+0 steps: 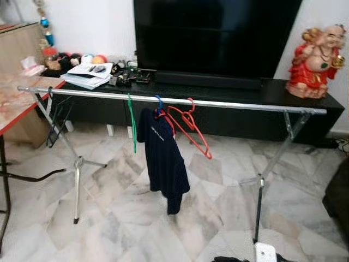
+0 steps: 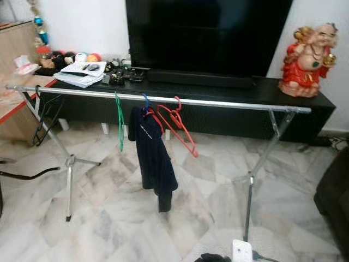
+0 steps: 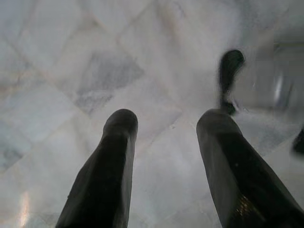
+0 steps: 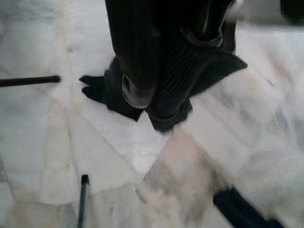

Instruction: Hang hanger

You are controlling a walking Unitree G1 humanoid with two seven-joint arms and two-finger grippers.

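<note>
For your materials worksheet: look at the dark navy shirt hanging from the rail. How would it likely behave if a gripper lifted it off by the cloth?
The navy shirt would probably be floppy: it droops in uneven folds below its blue hanger. It looks light, since the thin rail stays straight under it. Pulled by cloth alone, it might slide off the hanger.

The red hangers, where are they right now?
In the head views the red hangers hang on the silver drying rail, near its middle, just right of the dark blue shirt and in front of the black TV cabinet.
</note>
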